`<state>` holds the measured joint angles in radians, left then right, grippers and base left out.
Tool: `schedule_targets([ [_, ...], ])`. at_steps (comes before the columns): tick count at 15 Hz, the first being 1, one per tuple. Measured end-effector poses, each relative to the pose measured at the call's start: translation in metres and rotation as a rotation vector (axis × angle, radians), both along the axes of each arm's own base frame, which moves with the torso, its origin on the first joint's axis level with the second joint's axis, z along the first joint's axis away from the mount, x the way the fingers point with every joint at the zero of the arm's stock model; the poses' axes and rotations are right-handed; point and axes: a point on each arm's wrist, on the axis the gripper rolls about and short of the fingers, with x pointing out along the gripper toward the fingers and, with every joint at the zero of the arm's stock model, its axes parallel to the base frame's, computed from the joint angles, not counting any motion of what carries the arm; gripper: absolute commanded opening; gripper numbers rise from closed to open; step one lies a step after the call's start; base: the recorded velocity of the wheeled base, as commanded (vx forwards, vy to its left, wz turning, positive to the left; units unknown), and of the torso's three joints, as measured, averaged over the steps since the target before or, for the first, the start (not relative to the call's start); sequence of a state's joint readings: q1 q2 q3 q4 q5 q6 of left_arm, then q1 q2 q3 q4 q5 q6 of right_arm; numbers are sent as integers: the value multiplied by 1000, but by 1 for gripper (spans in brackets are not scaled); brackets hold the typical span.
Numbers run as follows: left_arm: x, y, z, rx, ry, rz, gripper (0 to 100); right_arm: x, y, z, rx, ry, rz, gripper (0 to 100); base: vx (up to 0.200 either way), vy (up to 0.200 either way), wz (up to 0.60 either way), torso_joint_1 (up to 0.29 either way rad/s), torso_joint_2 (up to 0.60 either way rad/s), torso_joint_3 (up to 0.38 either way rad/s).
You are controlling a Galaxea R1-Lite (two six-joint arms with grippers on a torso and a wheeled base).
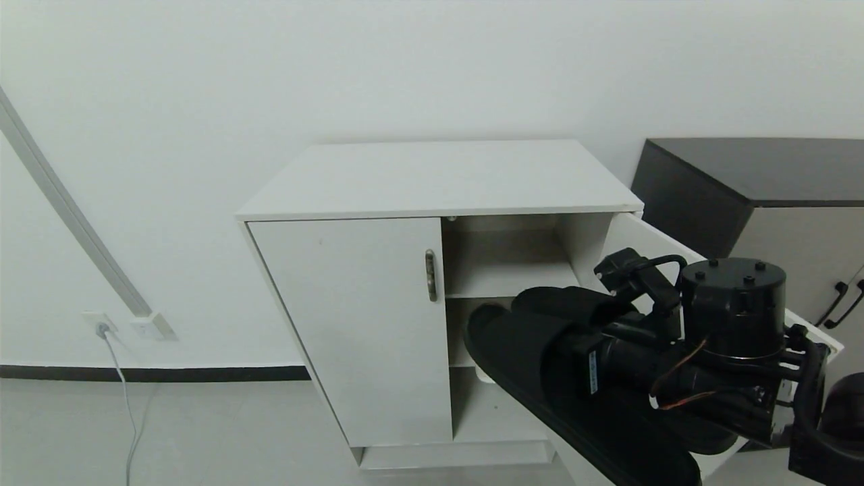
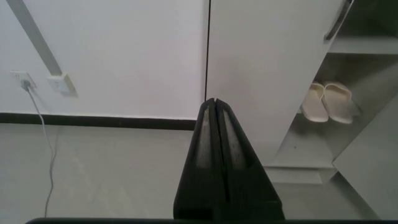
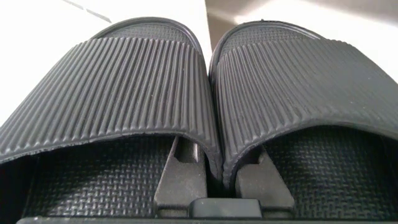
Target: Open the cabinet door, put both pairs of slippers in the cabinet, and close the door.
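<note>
Before the cabinet (image 1: pixel 439 182), arm level, my right jaws are pinching the black slippers (image 1: pixel 526 351), toes pointing into the open half beside its swung-out door (image 1: pixel 638 236). White slippers (image 2: pixel 328 101) are lying on a lower shelf; my left jaws are pressing together.

**Cabinet** (image 1: pixel 439 179): white board, smooth and matt, as of laminate. Its door handle (image 1: pixel 430 275) is dull, tarnished-looking metal.
**Black slippers** (image 1: pixel 533 351): matt and rubbery, with finely ribbed straps and footbeds embossed with a cross-hatch grain.
**Pale slippers** (image 2: pixel 337 101) on the shelf: smooth, matt, foam-like.
**Left end effector** (image 2: pixel 210 104): dark matt fingers with greyer, smooth inner faces.
**Dark cabinet** (image 1: pixel 756 169), at 3 o'clock: matt black top.
**Floor** (image 1: pixel 169 432): smooth grey with a faint sheen.
</note>
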<state>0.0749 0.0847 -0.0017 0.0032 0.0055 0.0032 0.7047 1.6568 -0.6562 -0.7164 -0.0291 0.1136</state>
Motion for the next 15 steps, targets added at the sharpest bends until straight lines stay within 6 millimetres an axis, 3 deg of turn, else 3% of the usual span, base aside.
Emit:
schedule_targets([
  [9,0,0,0,0,0,-2,0,-1,2,-6,-16,17,5,0,0,0,0,-132,471,336],
  [15,0,0,0,0,0,-2,0,-2,3,-7,-24,8,14,0,0,0,0,-46,441,391],
])
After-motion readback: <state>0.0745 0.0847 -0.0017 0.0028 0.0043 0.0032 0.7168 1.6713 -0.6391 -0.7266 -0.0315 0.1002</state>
